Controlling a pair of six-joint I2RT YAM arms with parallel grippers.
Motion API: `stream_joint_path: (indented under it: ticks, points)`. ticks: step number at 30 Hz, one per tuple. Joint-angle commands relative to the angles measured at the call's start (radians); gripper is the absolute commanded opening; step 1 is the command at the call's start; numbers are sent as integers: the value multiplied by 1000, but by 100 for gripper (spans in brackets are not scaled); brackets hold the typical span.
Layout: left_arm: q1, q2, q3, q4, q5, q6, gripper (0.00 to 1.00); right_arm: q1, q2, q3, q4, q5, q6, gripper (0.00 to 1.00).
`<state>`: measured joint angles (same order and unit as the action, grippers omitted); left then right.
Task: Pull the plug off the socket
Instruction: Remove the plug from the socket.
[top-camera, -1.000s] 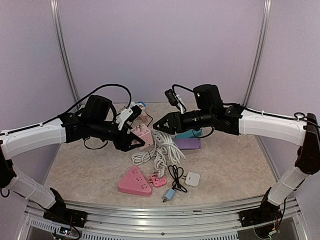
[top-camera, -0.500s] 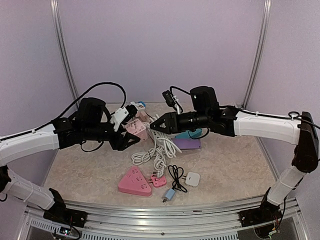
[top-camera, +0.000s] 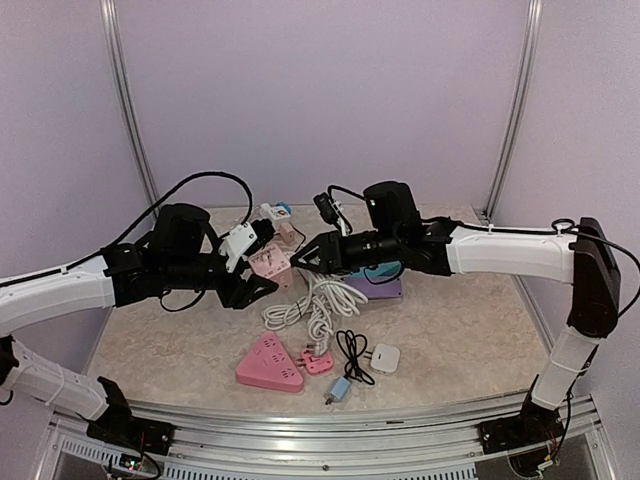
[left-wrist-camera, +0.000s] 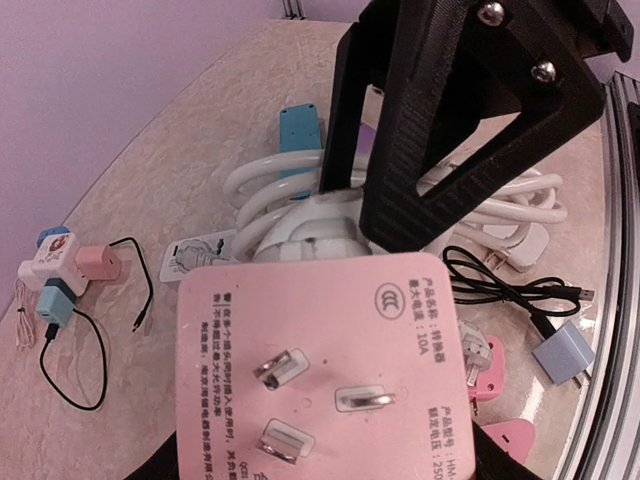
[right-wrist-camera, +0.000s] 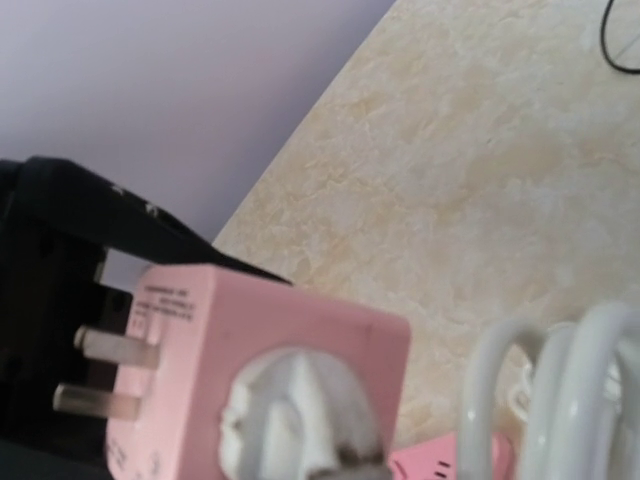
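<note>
A pink cube socket (top-camera: 270, 263) is held above the table in my left gripper (top-camera: 258, 280), which is shut on it. In the left wrist view the socket (left-wrist-camera: 320, 350) shows its three-pronged back between my jaws (left-wrist-camera: 322, 445). A white plug (left-wrist-camera: 305, 215) sits in the socket's far face, and its coiled white cable (top-camera: 318, 300) hangs to the table. My right gripper (top-camera: 303, 258) is part open around the plug. In the right wrist view the plug (right-wrist-camera: 290, 420) and socket (right-wrist-camera: 210, 340) fill the bottom, and my own fingers are out of frame.
On the table lie a pink triangular power strip (top-camera: 268, 363), a small pink plug (top-camera: 317, 361), a white charger (top-camera: 386, 357) with a black cable (top-camera: 352, 352), a blue adapter (top-camera: 339, 389), a purple block (top-camera: 376, 288), and a cluster of small cube adapters (top-camera: 275, 212) at the back.
My right gripper has moved left and narrowed around the plug. My left gripper has drawn back and up a little with the pink socket, and the cable has lifted with it.
</note>
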<state>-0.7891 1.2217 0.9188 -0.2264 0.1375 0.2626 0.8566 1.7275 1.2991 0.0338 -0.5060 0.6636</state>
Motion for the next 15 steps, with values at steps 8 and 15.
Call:
stream_joint_path:
  ticks: [8, 15]
  points:
    - [-25, -69, -8, 152, 13, 14, 6, -13, 54, 6, 100, -99, 80, 24]
    - [-32, -73, -12, 157, 11, 16, 6, -20, 38, -31, 164, -126, 122, 4]
